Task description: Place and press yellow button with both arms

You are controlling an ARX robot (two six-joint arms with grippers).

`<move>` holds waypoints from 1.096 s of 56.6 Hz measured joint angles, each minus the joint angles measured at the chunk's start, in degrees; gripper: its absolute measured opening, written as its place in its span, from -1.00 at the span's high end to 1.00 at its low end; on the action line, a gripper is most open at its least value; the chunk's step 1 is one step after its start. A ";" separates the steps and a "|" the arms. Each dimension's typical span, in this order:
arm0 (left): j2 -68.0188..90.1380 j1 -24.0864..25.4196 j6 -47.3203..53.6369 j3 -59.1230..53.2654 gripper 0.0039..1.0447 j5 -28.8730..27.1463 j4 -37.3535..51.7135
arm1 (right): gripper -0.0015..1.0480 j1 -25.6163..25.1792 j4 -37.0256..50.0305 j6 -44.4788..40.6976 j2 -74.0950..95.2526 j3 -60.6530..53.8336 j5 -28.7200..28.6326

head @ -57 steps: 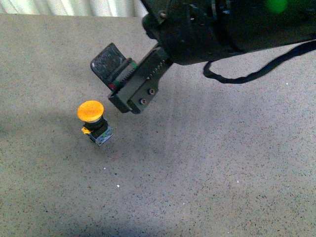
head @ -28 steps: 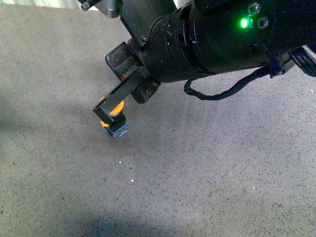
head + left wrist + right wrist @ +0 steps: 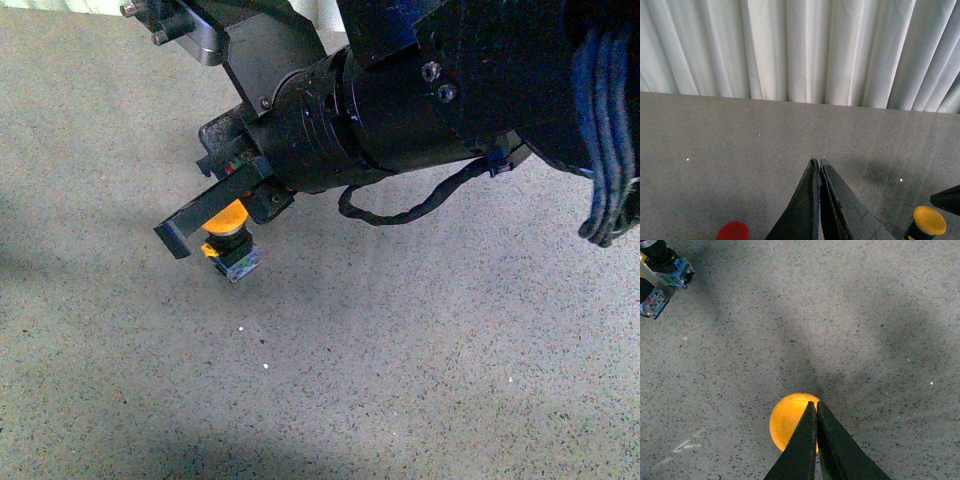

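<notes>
Jaws of the right arm (image 3: 380,120) are pressed together with no gap, their tips lying over the dome of the yellow button (image 3: 228,218) — whether they touch it I cannot tell. Jaws of the left arm (image 3: 816,210) are likewise together, holding nothing, above the surface (image 3: 450,380). That grey speckled surface fills the front view, with free room from 3 round to 7 o'clock of the button; at 12 o'clock its far edge meets a white pleated curtain (image 3: 800,50). The right arm comes in from 1 o'clock, bulky and black, a black cable (image 3: 400,212) looping beneath it. The button sits at about 9 o'clock in the front view, its long axis upright — cap up, blue-and-yellow base (image 3: 240,262) on the surface. The left wrist view shows a red cap (image 3: 732,231) apart from the yellow one. Other small button bodies (image 3: 662,267) lie well apart from it.
</notes>
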 joint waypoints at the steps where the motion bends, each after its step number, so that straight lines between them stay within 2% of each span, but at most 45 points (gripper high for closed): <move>1: -0.28 0.00 0.00 0.00 0.98 0.00 -0.31 | 0.97 0.00 -0.11 0.09 0.13 0.02 -0.09; 12: -2.71 0.00 0.00 0.00 0.98 0.00 -2.75 | 0.97 0.00 -0.94 1.97 2.21 0.68 -0.61; 20: -10.71 0.00 0.00 0.00 0.98 0.00 -12.28 | 0.97 0.00 -2.05 3.26 2.91 1.73 -0.94; 46: -11.78 0.04 0.02 0.00 0.98 0.00 -12.81 | 0.97 -0.33 -1.55 7.04 3.63 2.19 -0.87; 62: -11.78 0.04 0.00 0.00 0.98 0.00 -12.81 | 0.97 -5.73 5.27 16.55 -5.64 -2.43 -0.39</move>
